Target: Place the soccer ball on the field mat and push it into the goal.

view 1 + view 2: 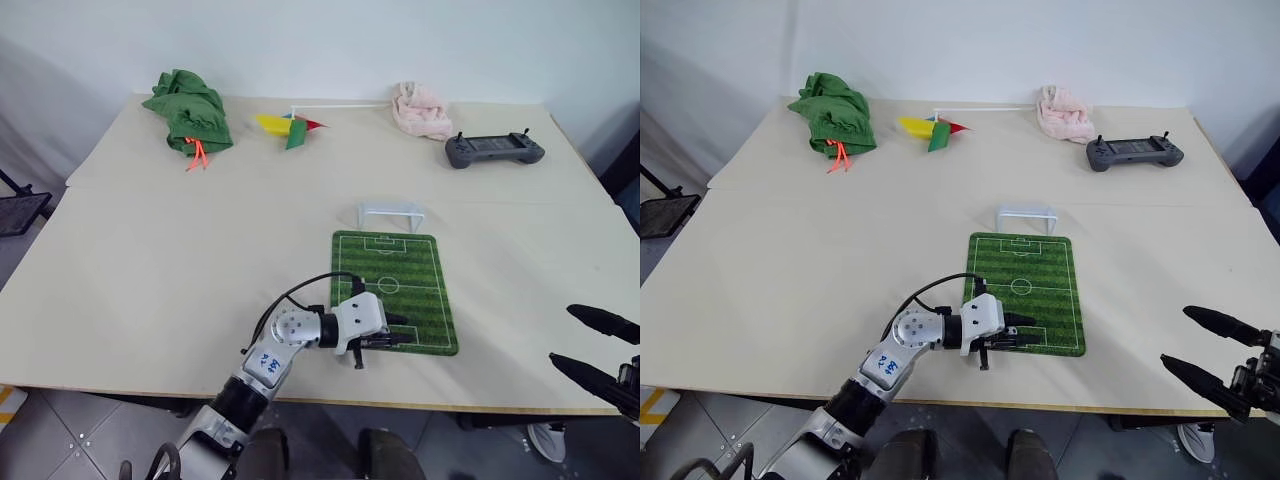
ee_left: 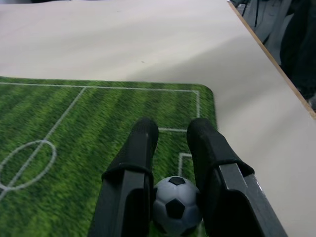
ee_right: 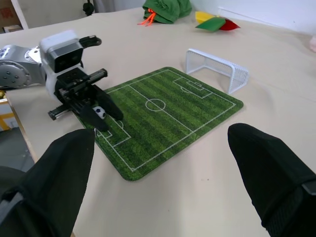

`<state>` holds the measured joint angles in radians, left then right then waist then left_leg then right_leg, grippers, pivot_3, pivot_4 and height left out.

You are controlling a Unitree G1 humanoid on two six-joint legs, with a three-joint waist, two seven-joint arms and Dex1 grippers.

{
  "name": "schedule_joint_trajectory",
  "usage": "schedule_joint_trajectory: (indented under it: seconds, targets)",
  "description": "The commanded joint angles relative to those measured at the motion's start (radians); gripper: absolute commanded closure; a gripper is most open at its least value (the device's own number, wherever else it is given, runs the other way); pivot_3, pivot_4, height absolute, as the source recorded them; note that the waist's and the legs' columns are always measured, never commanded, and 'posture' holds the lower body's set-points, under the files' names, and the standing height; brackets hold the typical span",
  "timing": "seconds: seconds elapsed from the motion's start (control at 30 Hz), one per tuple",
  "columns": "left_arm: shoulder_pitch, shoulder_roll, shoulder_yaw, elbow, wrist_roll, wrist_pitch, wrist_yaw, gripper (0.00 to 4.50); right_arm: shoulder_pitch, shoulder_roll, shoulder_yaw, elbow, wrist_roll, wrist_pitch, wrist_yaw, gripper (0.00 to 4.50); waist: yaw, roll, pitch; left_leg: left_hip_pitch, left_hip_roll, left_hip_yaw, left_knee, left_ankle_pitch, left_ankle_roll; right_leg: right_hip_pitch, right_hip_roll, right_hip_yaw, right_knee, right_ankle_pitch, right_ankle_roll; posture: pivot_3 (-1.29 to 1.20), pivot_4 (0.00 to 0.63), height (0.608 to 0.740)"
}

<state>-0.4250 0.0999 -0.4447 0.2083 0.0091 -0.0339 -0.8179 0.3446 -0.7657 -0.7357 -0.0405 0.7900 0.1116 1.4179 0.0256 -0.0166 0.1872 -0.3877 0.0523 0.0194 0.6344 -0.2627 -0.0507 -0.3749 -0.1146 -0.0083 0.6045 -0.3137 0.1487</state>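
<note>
While left fingers (image 2: 170,148) clench soccer ball (image 2: 176,211) low over field mat (image 1: 400,262), goal (image 1: 392,212) sits far end; right fingers (image 1: 1210,348) spread, empty.

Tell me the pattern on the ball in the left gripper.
White with black patches: the soccer ball, clearest in the left wrist view.

goal (image 1: 391,213) just behind the field mat (image 1: 400,268); controller (image 1: 494,150) farther back, to the right
</note>
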Motion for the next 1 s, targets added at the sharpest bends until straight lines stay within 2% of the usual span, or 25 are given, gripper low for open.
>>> schedule_joint_trajectory:
  seconds: [0.03, 0.47, 0.83, 0.9, 0.93, 1.0]
  targets:
    - [-0.013, -0.024, -0.011, 0.011, -0.001, -0.045, 0.005, 3.64, 0.011, -0.004, -0.042, -0.032, 0.015, 0.001, -0.007, 0.0, 0.0, 0.0, 0.0, 0.0, 0.0, 0.0, 0.0, 0.0, 0.0, 0.0, 0.0, 0.0, 0.0, 0.0, 0.0, 0.0, 0.15, 0.74]
    - [-0.083, -0.078, -0.013, 0.191, 0.014, -0.163, 0.015, 3.64, 0.014, -0.007, -0.045, -0.042, 0.01, 0.004, -0.027, 0.0, 0.001, 0.0, 0.0, 0.0, 0.0, 0.0, 0.0, 0.0, 0.0, 0.0, 0.0, 0.0, -0.001, 0.0, 0.0, 0.0, 0.15, 0.74]
    - [-0.062, -0.078, -0.028, 0.169, 0.004, -0.17, -0.035, 3.64, 0.012, -0.015, -0.044, -0.038, 0.003, 0.001, -0.035, 0.0, 0.002, 0.001, 0.0, 0.0, -0.001, 0.0, 0.0, -0.001, 0.001, 0.001, 0.0, 0.0, -0.002, 0.0, 0.0, 0.0, 0.15, 0.74]
    - [-0.061, -0.081, -0.028, 0.167, 0.003, -0.167, -0.041, 2.92, 0.005, -0.016, -0.04, -0.035, -0.001, -0.001, -0.038, 0.0, 0.002, 0.001, 0.0, 0.0, -0.001, 0.0, 0.0, -0.001, 0.001, 0.001, 0.0, 0.0, -0.002, 0.0, 0.0, 0.0, 0.15, 0.74]
    - [-0.061, -0.082, -0.029, 0.167, 0.003, -0.166, -0.042, 2.76, 0.002, -0.017, -0.039, -0.033, -0.002, -0.001, -0.038, 0.0, 0.002, 0.001, 0.0, 0.0, -0.001, 0.0, 0.0, -0.001, 0.001, 0.001, 0.0, 0.0, -0.002, 0.0, 0.0, 0.0, 0.15, 0.74]
    - [-0.061, -0.081, -0.029, 0.167, 0.004, -0.161, -0.045, 2.14, -0.006, -0.018, -0.036, -0.029, -0.007, -0.001, -0.038, 0.0, 0.001, 0.001, -0.001, 0.0, -0.001, 0.0, 0.0, -0.001, 0.001, 0.001, 0.0, 0.0, -0.002, 0.0, 0.0, 0.0, 0.15, 0.74]
